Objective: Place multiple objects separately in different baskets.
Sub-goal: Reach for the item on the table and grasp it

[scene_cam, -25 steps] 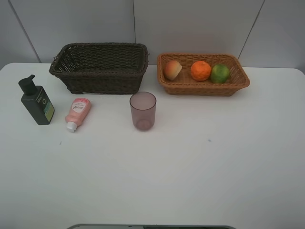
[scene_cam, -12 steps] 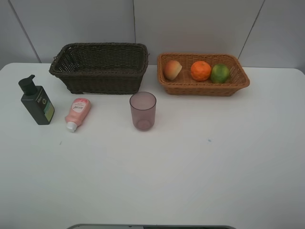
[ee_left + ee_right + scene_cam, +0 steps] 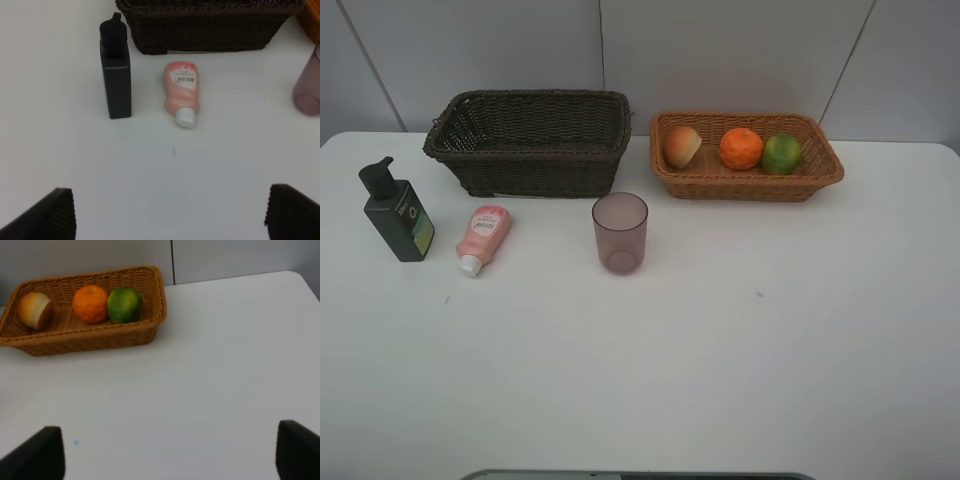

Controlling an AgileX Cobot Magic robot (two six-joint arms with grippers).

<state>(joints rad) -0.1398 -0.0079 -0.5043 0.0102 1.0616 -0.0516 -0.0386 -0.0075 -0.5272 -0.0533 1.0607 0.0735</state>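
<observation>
The light tan basket [image 3: 748, 185] at the back right holds a red-orange round fruit [image 3: 682, 146], an orange [image 3: 741, 148] and a green citrus [image 3: 782, 153]. Left of it stands the dark brown basket [image 3: 527, 140], with nothing showing inside. On the table in front are a dark green pump bottle [image 3: 398, 213], upright, a pink tube [image 3: 483, 236] lying flat, and a purple cup [image 3: 620, 232]. Neither arm shows in the high view. My left gripper [image 3: 170, 220] is open, well short of the bottle [image 3: 116, 75] and tube [image 3: 182, 92]. My right gripper [image 3: 167, 455] is open, away from the tan basket [image 3: 85, 342].
The white table [image 3: 720, 350] runs wide in front of the objects. A grey panelled wall [image 3: 720, 50] stands right behind both baskets. A dark edge [image 3: 630, 475] lies along the near side of the table.
</observation>
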